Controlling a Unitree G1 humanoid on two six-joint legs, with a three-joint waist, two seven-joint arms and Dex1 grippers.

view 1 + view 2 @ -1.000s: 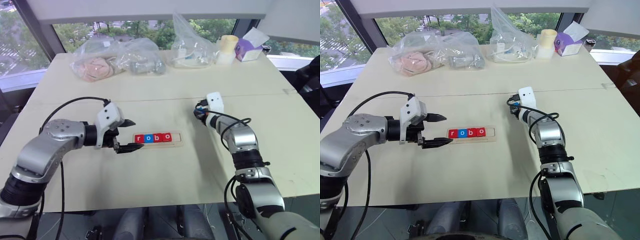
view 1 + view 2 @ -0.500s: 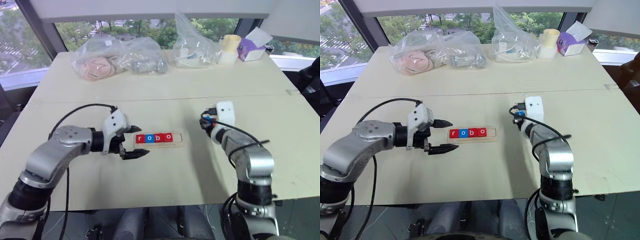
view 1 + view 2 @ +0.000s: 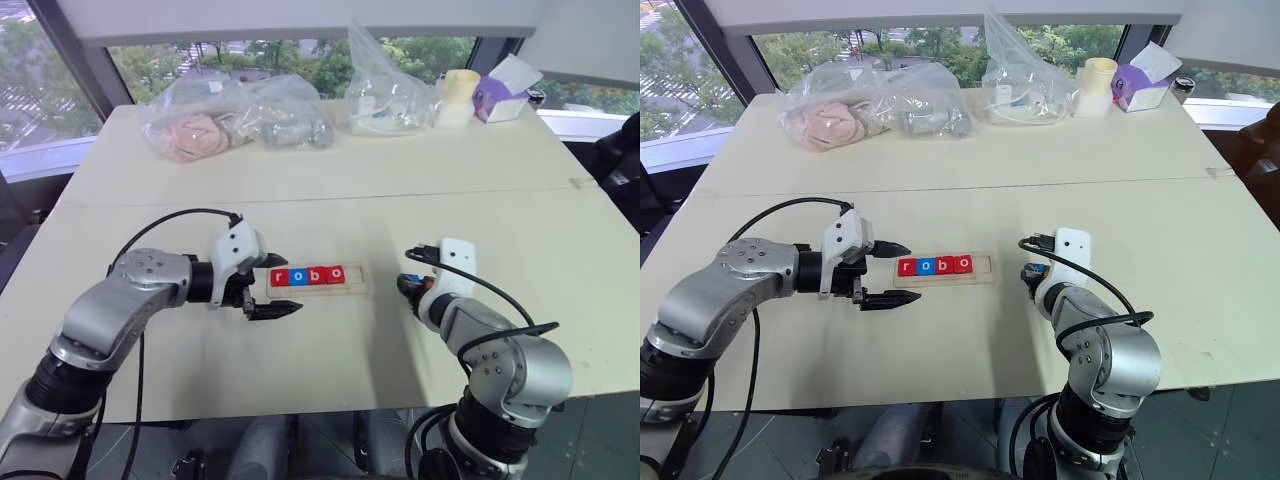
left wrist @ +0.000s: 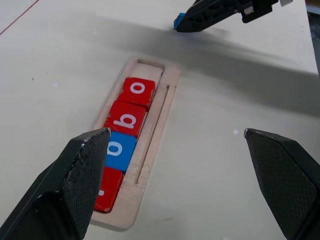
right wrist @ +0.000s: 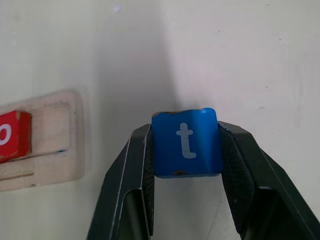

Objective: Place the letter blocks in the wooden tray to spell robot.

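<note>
We are pinching the small blue square block with a white "t" between the two black fingers of our right gripper, one finger on each side edge so the letter face stays visible and the tile stays flat for its slot. It is hanging over the bare pale table, just beside the open right end of the long pale wooden tray. The red "r", blue "o", red "b" and red "o" blocks are sitting in the tray's recess, filling it from the left and leaving the last space free. Our left gripper is spread wide at the tray's left end, not touching it.
</note>
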